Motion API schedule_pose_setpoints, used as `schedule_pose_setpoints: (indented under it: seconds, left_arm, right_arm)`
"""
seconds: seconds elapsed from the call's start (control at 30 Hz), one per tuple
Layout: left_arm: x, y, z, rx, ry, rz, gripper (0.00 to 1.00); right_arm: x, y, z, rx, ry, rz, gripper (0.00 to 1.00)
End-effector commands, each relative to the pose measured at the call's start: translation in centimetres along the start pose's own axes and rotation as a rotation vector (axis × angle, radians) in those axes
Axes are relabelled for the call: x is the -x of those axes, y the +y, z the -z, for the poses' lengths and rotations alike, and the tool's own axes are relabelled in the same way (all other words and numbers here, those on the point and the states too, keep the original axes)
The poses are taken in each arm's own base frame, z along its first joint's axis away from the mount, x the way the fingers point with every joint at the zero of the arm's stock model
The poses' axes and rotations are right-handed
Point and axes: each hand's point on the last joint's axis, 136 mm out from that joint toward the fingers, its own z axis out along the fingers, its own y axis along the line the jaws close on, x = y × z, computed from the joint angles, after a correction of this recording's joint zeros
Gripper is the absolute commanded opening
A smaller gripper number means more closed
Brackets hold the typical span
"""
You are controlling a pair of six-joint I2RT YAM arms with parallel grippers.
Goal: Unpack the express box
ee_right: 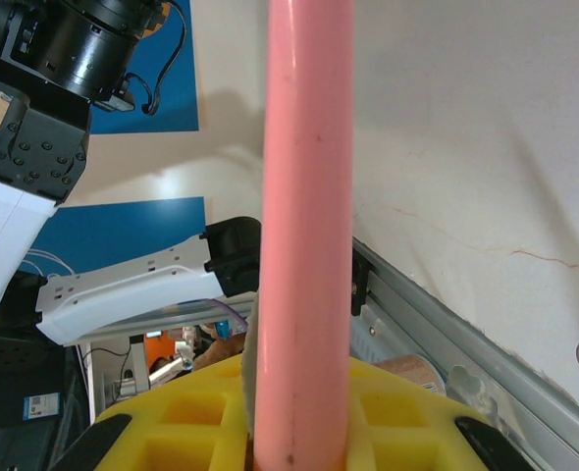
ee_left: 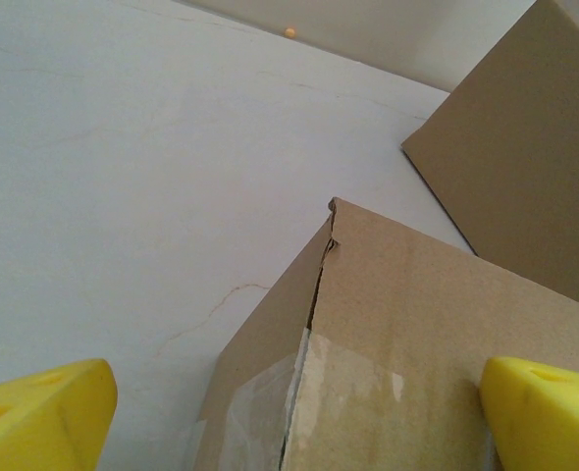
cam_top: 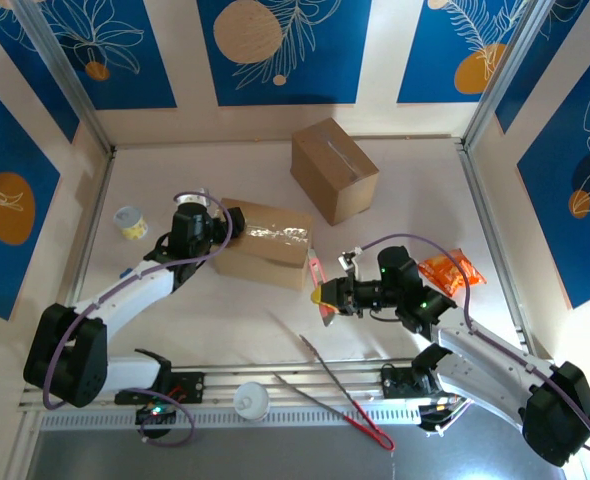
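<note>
Smooth pink rod point(ee_right: 307, 196), taped cardboard box point(cam_top: 265, 245)

Left wrist view crops the taped box point(ee_left: 437, 334) at 6 o'clock, the second box point(ee_left: 525, 137) at 2 o'clock and both yellow fingertips point(ee_left: 34, 412) at the bottom corners, right wrist view cuts the pink tool point(ee_right: 307, 196) at 12 o'clock (tip unseen), lower end buried in the right gripper point(ee_right: 299, 432), and the cup point(cam_top: 130, 222) label is too small to read.
</note>
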Motion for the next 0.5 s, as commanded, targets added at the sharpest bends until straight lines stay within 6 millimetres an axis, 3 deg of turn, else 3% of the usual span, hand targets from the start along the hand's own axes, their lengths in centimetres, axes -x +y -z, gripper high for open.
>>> schedule_pose_setpoints:
  seconds: [0.0, 0.47]
  left_arm:
    - [-11.9, 7.1, 0.3, 0.246, 0.384, -0.075, 0.95]
    - [-11.0, 6.4, 0.2, 0.224, 0.359, -0.049, 0.95]
  right_arm:
    - [-2.1, 0.5, -0.1, 0.032, 0.093, 0.014, 0.00]
    - [-2.2, -0.4, 1.2, -0.018, 0.049, 0.008, 0.00]
